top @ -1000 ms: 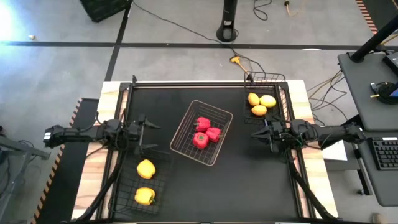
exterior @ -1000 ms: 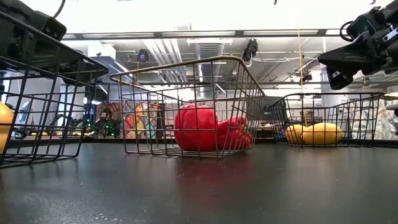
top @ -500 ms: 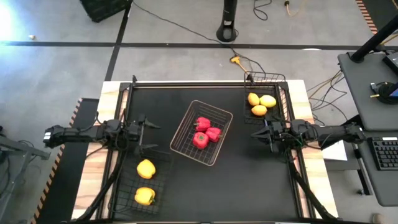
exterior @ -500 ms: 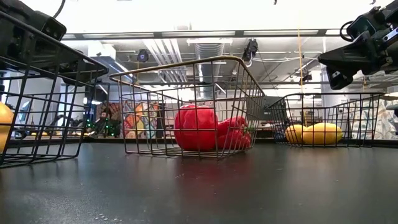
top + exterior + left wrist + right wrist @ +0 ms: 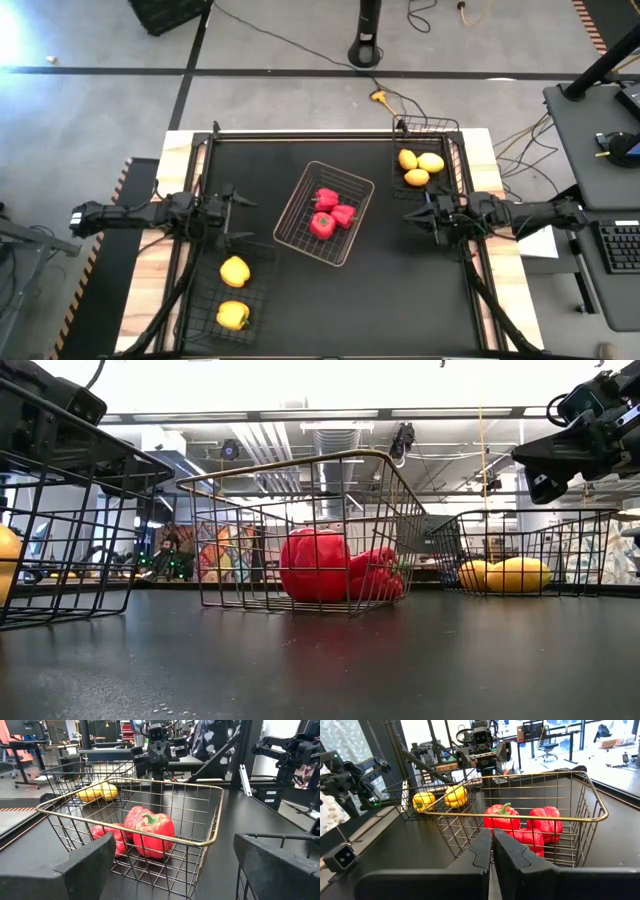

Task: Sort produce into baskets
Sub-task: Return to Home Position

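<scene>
Three red bell peppers (image 5: 330, 211) lie in the paler wire basket (image 5: 300, 200) at the table's middle. Two yellow bell peppers (image 5: 234, 271) lie in a black wire basket (image 5: 200, 315) at the near left. Three lemons (image 5: 419, 166) lie in a black wire basket (image 5: 455, 140) at the far right. My left gripper (image 5: 238, 218) is open and empty, above the far end of the left basket. My right gripper (image 5: 412, 215) is shut and empty, right of the middle basket. The red peppers also show in the left wrist view (image 5: 150, 832) and the right wrist view (image 5: 520, 827).
The black tabletop (image 5: 400, 290) lies bare at the near right and at the far left. Wooden boards (image 5: 150, 270) edge the table on both sides. A desk with a keyboard (image 5: 620, 245) stands off the right side. Cables (image 5: 385, 98) lie on the floor beyond the far edge.
</scene>
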